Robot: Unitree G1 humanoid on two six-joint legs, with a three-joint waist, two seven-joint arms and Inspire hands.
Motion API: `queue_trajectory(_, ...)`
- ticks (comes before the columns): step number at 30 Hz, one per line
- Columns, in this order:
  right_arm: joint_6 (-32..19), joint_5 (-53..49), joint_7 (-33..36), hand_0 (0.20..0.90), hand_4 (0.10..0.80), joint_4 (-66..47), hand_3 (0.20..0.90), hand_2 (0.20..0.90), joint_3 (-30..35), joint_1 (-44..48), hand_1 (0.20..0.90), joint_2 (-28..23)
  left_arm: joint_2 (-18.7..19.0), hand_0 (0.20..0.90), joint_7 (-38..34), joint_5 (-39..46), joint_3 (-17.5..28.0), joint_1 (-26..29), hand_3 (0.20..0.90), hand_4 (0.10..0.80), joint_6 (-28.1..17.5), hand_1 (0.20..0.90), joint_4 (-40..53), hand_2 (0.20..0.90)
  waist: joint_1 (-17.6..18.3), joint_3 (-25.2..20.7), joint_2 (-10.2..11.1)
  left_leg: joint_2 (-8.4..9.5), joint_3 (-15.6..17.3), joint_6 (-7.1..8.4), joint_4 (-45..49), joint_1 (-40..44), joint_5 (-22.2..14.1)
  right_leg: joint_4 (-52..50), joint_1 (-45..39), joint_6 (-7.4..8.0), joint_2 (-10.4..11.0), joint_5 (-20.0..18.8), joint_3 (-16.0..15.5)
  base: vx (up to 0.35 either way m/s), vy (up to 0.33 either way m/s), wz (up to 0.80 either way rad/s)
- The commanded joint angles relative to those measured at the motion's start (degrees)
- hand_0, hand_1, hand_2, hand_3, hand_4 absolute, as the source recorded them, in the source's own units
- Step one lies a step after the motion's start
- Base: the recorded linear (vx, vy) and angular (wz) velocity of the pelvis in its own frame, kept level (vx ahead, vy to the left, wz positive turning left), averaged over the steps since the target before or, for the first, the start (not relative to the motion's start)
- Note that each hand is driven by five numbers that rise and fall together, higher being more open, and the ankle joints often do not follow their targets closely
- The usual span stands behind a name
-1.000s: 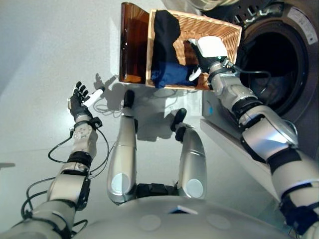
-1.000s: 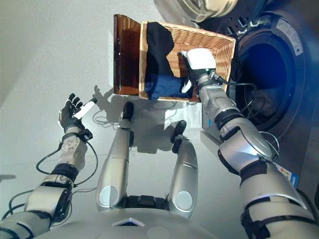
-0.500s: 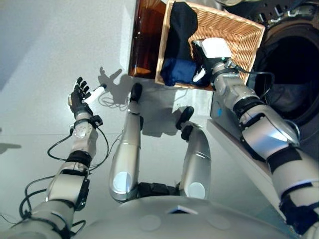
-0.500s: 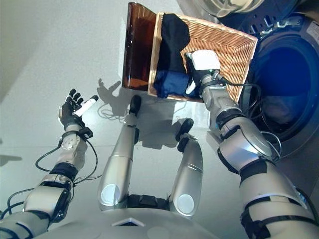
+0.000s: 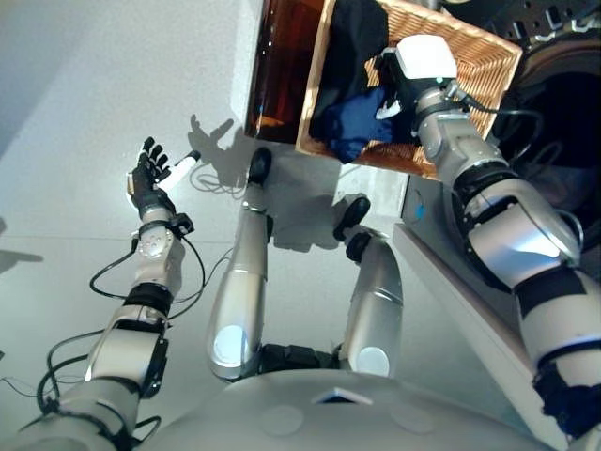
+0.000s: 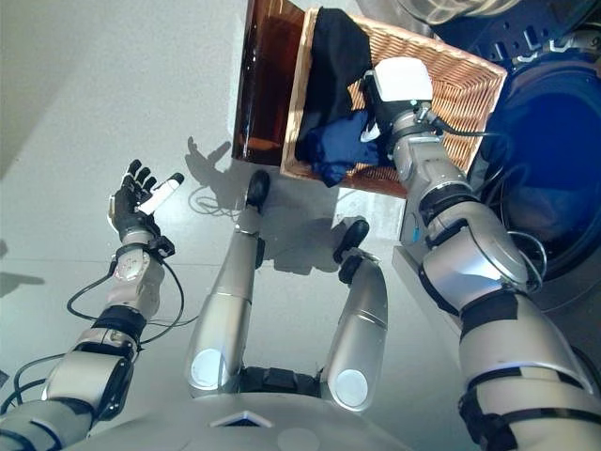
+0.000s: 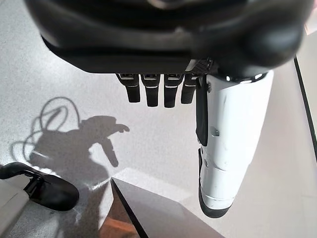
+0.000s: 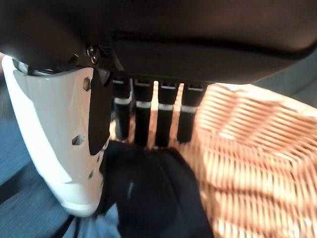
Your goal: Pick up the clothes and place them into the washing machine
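A wicker basket [image 5: 484,66] lies by the washing machine and holds a black garment [image 5: 352,38] and a blue garment [image 5: 357,117]. My right hand [image 5: 413,80] reaches into the basket. Its fingers [image 8: 148,119] and white-covered thumb [image 8: 54,144] are starting to close on dark blue cloth [image 8: 148,193]. The blue garment bunches under the hand, and one fold droops over the basket's near rim. My left hand [image 5: 148,180] is held open over the floor at the left, holding nothing, with its fingers [image 7: 156,91] straight.
The washing machine's dark drum opening [image 6: 549,188] gapes at the right, just beyond the basket. A brown translucent panel [image 5: 282,56] stands against the basket's left side. Grey floor [image 5: 84,94] spreads to the left.
The camera has shifted. My right hand has started to close on the blue garment, and a fold now hangs over the basket's rim. The left hand holds its pose.
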State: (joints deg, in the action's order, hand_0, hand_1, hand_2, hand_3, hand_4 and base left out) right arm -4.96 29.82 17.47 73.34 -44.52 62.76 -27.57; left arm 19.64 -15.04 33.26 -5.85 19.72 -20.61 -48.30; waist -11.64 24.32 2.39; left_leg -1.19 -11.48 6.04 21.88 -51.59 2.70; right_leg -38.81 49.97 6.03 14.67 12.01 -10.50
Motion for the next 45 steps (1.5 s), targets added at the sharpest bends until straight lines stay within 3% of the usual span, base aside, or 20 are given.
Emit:
queue_trajectory(1,-0.03,-2.37,2.81,0.2,0.3,-0.55,0.2,0.2,0.52,2.12,0.2,-2.71,1.92,0.9,-1.92,-0.86,0.45,-0.92,0.9,0.8,-5.32,0.9,3.67,0.9,-0.76,-1.86,-2.02,2.65,2.59,-0.69,7.55,-0.24,-9.88,3.81,0.67,2.91,-1.91,-5.27,1.1,0.004,-0.005,0.03)
queue_trajectory(14,0.43,-6.49,4.65,0.2,0.3,-0.85,0.2,0.2,5.2,0.03,0.2,-3.72,2.32,0.9,-2.17,-2.79,0.95,-2.42,0.9,0.8,-4.72,0.9,3.74,0.9,-0.39,-2.53,-1.91,2.89,2.91,-0.54,3.8,4.49,-8.15,7.26,-4.05,2.65,-2.21,-6.3,0.73,-0.011,0.002,0.04)
queue_trajectory(15,0.42,-7.52,5.08,0.2,0.3,-0.87,0.2,0.2,6.56,-0.58,0.2,-4.13,2.3,0.9,-2.01,-3.25,0.96,-2.46,0.9,0.8,-4.51,0.9,3.95,0.9,-0.19,-2.48,-2.21,3.28,3.11,-0.76,2.38,5.37,-5.73,8.97,-4.95,2.22,-2.26,-8.58,0.53,-0.019,0.016,0.03)
queue_trajectory(16,0.41,-7.51,5.05,0.2,0.3,-0.87,0.2,0.2,6.51,-0.66,0.2,-4.09,2.28,0.9,-2.02,-3.24,0.97,-2.55,0.9,0.8,-4.49,0.9,3.9,0.9,-0.2,-2.59,-2.14,3.11,3.14,-0.7,2.92,6.1,-7.73,8.2,-5.52,2.56,-2.39,-6.71,0.77,-0.115,0.04,0.02)
queue_trajectory(17,0.39,-7.81,5.35,0.2,0.3,-1.1,0.2,0.2,7.0,-0.82,0.2,-4.31,2.27,0.9,-1.95,-3.39,0.95,-2.59,0.9,0.8,-4.51,0.9,4.0,0.9,-0.06,-2.51,-2.24,3.35,3.19,-0.8,2.01,6.1,-5.62,9.71,-5.85,2.19,-2.28,-8.84,0.65,0.0,0.0,0.0)
queue_trajectory(26,-0.33,-11.97,6.71,0.2,0.3,-5.86,0.2,0.2,12.57,-5.57,0.2,-3.25,0.76,0.9,-0.86,-3.88,1.76,-2.71,0.9,0.8,-3.16,0.9,-3.29,0.9,2.29,-3.02,-2.24,3.74,5.17,-1.53,-5.73,17.8,-2.89,17.55,-16.96,2.3,-2.87,-11.96,2.3,0.006,0.051,-0.06)
queue_trajectory(33,-1.53,-15.49,6.55,0.2,0.3,-14.17,0.2,0.2,19.04,-18.32,0.2,1.26,-1.32,0.9,0.34,-5.37,3.47,-5.97,0.9,0.8,-1.48,0.9,-8.1,0.9,5.62,-7.22,-1.72,3.5,6.82,-2.23,-15.75,30.15,-0.26,27.16,-28.31,2.87,-2.94,-15.03,4.46,0.073,0.064,-0.15)
queue_trajectory(41,-2.99,-17.04,5.11,0.2,0.3,-24.86,0.2,0.2,25.89,-32.84,0.2,4.37,-3.75,0.9,0.98,-9.11,6.58,-11.37,0.9,0.8,-0.1,0.9,-11.58,0.9,7.97,-13.57,-1.05,3.1,8.73,-2.66,-22.91,38.54,1.06,35.65,-36.22,4.26,-1.87,-18.27,6.66,0.076,0.029,-0.19)
queue_trajectory(45,-3.8,-19.08,4.83,0.2,0.3,-28.2,0.2,0.2,29.93,-39.22,0.2,5.88,-4.4,0.9,1.14,-11.09,7.73,-13.69,0.9,0.8,0.61,0.9,-12.3,0.9,8.72,-15.62,-1.18,2.75,9.52,-2.81,-24.18,41.8,0.72,36.34,-38.74,4.5,-1.61,-18.02,7.02,0.085,0.003,-0.13)
